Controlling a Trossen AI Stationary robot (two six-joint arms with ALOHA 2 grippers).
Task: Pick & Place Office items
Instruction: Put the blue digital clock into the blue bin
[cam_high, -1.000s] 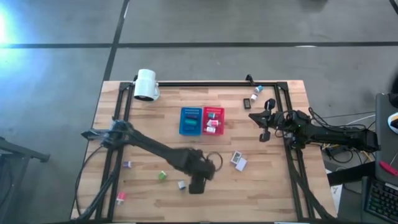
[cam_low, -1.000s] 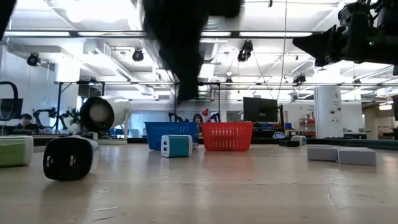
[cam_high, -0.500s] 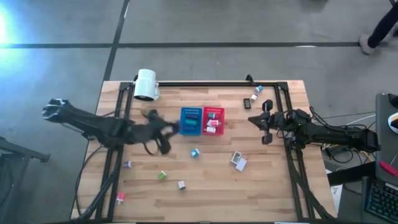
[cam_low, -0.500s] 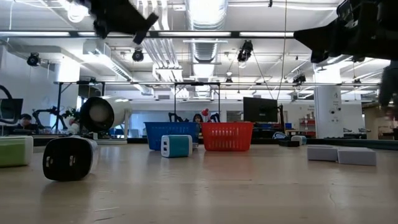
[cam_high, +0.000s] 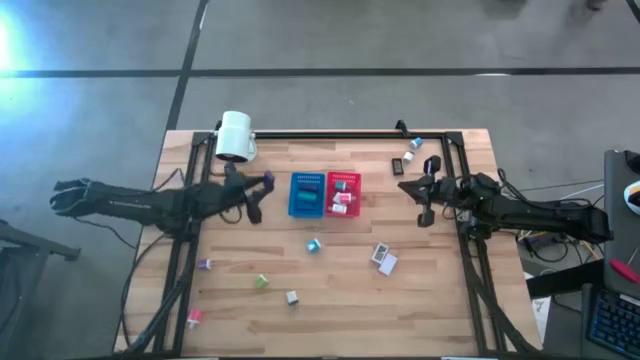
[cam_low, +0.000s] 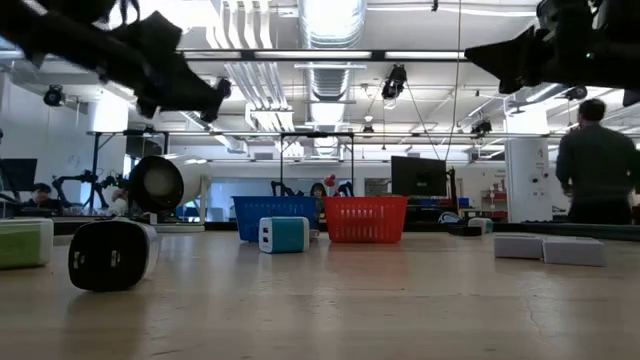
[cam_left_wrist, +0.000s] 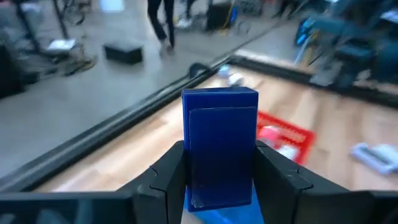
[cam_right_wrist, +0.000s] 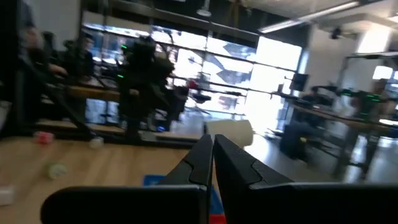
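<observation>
Left of centre in the high view, my left fingers (cam_left_wrist: 219, 180) pinch a blue block (cam_left_wrist: 219, 149) by its flat sides beside the blue bin (cam_high: 306, 194); stiff, light, looks slick. Right fingers (cam_high: 424, 190) pressed together, empty.

Counted two bins, one blue (cam_high: 306, 195) and one red (cam_high: 342, 193), one white lamp (cam_high: 235, 136), and ten loose pieces (cam_high: 313, 245) on the tabletop (cam_high: 430, 300).

Blue block's (cam_left_wrist: 220, 149) lower end hidden
</observation>
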